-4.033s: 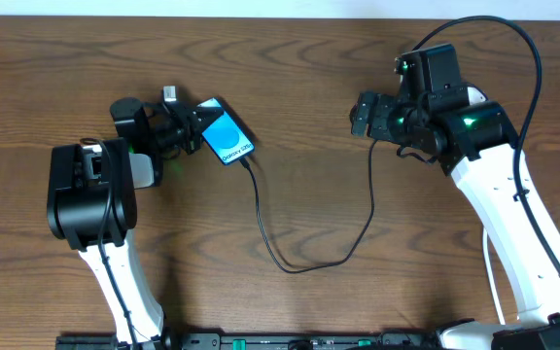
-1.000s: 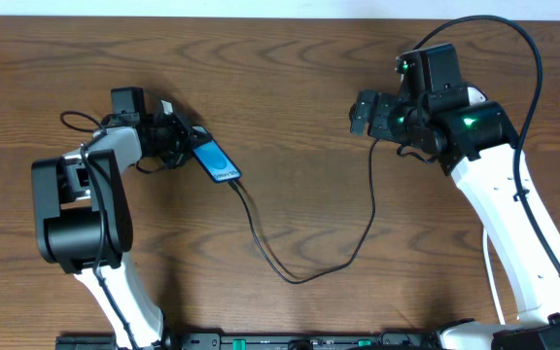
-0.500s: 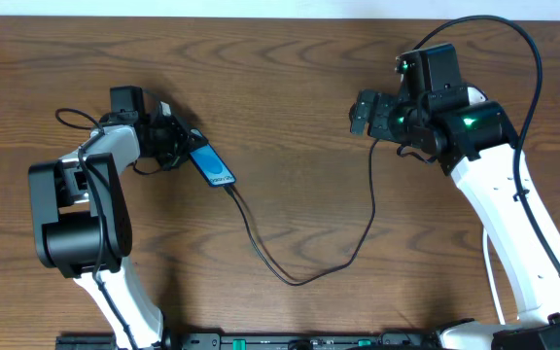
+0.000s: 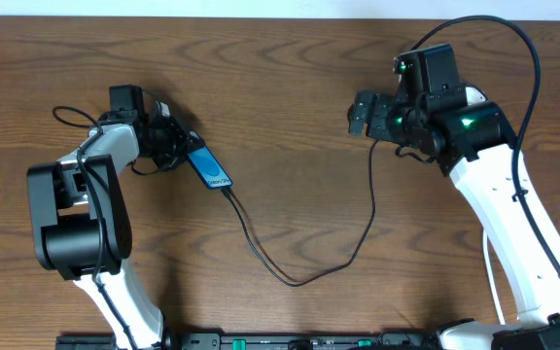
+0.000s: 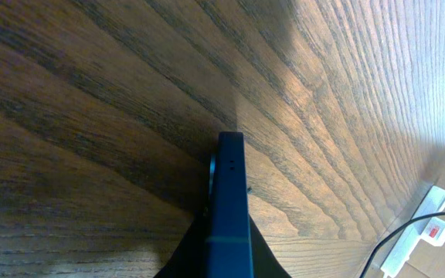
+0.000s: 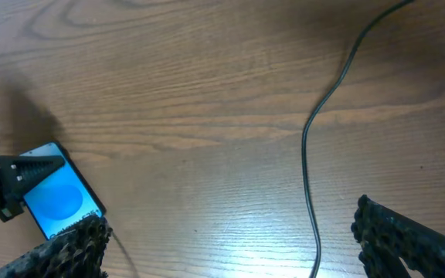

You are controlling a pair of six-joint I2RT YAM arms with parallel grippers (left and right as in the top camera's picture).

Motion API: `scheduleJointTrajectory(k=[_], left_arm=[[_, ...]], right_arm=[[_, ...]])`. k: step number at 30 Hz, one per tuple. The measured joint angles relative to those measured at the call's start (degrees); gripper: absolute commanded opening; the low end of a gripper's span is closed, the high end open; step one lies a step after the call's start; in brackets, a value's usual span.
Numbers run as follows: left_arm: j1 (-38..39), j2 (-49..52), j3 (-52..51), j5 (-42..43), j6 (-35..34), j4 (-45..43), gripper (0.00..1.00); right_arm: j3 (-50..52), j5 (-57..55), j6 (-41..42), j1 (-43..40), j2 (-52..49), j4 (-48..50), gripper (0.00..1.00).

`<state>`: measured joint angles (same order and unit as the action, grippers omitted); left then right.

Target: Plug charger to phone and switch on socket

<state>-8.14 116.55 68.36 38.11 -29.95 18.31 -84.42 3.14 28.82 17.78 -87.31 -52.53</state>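
My left gripper [image 4: 189,152] is shut on the phone [image 4: 211,168], which it holds tilted up on its long edge above the table. The left wrist view shows that dark blue edge [image 5: 230,201] between my fingers [image 5: 188,259]. The charger's black cable [image 4: 290,279] is in the phone's lower end. It loops down across the table and climbs to the right arm, where its far end is hidden. The white socket [image 5: 427,225] with a red switch shows only at the lower right of the left wrist view. My right gripper [image 4: 360,113] hangs open above the table, holding nothing, with the cable [image 6: 309,154] below it.
The brown wooden table [image 4: 290,58] fills every view. In the right wrist view the phone's blue screen [image 6: 56,198] lies at the lower left beside my left finger [image 6: 68,251]. The right arm's white links [image 4: 513,233] cover the table's right side.
The left gripper has turned the phone further onto its edge and moved it slightly down and left, so less of the screen faces up. The right arm has not moved.
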Motion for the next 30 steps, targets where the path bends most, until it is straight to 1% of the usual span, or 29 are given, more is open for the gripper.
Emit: scheduleJointTrajectory(k=[8,10,14,21,22,24,30], left_arm=[[0.0,0.0,0.0,-0.1,0.0,0.1,0.09],[0.0,0.0,0.0,-0.1,0.0,0.2,0.14],[0.0,-0.1,0.1,-0.3,0.0,0.2,0.17],[0.0,-0.1,0.2,-0.4,0.0,0.3,0.17],[0.0,-0.1,0.2,-0.4,0.0,0.3,0.21],[0.0,-0.1,0.2,-0.3,0.2,0.3,0.22],[0.1,-0.6,0.5,-1.4,0.1,1.7,0.3]], right_arm=[[0.0,0.0,0.0,0.0,0.0,0.0,0.99],[0.0,0.0,0.0,0.0,0.0,0.0,0.99],[0.0,0.0,0.0,0.0,0.0,0.0,0.99],[0.0,0.0,0.0,0.0,0.0,0.0,0.99],[0.0,0.0,0.0,0.0,0.0,0.0,0.99],[0.0,0.0,0.0,0.0,0.0,0.0,0.99],[0.0,0.0,0.0,0.0,0.0,0.0,0.99]])
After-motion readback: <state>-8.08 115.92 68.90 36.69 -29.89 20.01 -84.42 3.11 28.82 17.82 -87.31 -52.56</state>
